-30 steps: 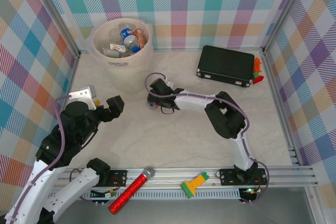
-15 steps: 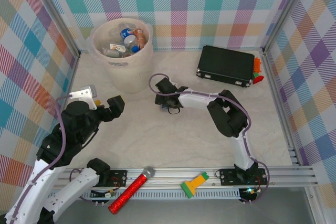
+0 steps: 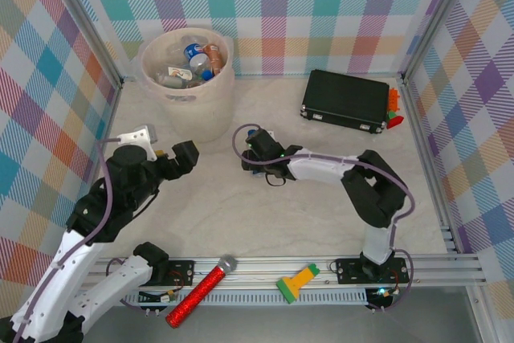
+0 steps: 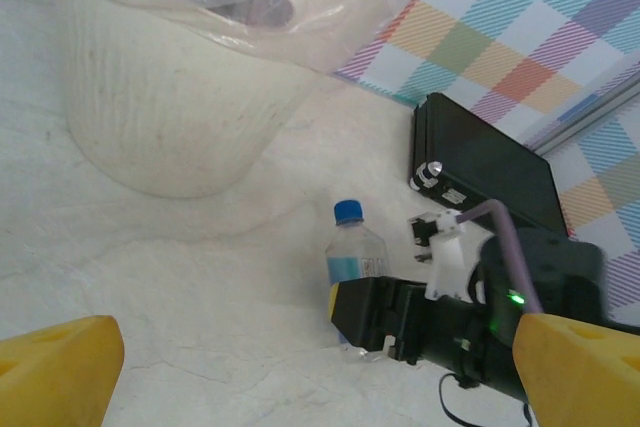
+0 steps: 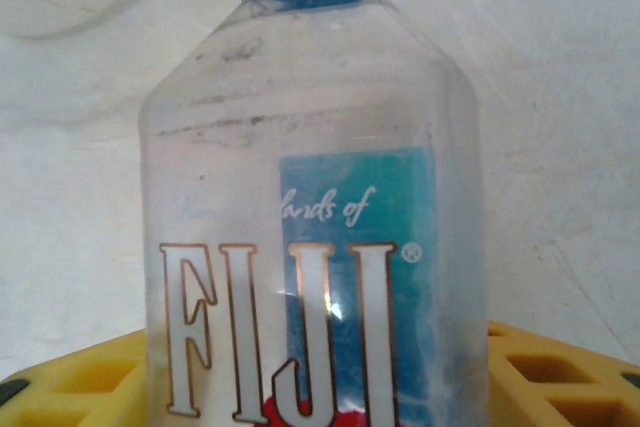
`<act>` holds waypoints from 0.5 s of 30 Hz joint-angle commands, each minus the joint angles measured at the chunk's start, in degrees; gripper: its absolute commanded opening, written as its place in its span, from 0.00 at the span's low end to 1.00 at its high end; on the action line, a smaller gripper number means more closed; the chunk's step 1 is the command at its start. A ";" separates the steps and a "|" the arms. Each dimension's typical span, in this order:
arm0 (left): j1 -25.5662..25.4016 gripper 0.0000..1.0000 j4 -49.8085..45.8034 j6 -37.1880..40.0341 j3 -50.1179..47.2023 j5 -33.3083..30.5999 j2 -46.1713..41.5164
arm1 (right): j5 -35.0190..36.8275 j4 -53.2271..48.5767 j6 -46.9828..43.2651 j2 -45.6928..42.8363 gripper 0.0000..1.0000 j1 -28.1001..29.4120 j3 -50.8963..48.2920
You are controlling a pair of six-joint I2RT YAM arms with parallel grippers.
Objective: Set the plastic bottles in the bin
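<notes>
My left wrist camera shows the bottle (image 4: pixel 356 259) on its side near the bin (image 4: pixel 170 117), with my right gripper (image 4: pixel 365 322) clamped low on its body; from above I catch little more than its blue cap. The right wrist camera reads the FIJI label between the yellow pads (image 5: pixel 565 377). My left gripper (image 3: pixel 180 158) hangs nearby, fingers spread wide.

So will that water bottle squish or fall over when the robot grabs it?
The bottle looks empty, so it is probably light. Its clear plastic may dent a little between the yellow pads. On its side already, it can't tip over.
</notes>
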 commanded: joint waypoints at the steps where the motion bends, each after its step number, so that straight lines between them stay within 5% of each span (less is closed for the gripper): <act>1: -0.39 0.99 4.05 -3.39 0.47 2.40 3.73 | 1.11 7.28 -6.89 -6.45 0.59 0.85 -3.17; 9: 0.58 1.00 13.82 -6.91 1.55 10.04 13.97 | -0.87 15.47 -16.12 -16.95 0.58 3.40 -10.01; 15: 3.55 0.89 24.67 -10.27 1.33 19.62 19.77 | -4.20 18.05 -18.68 -22.06 0.58 4.72 -12.35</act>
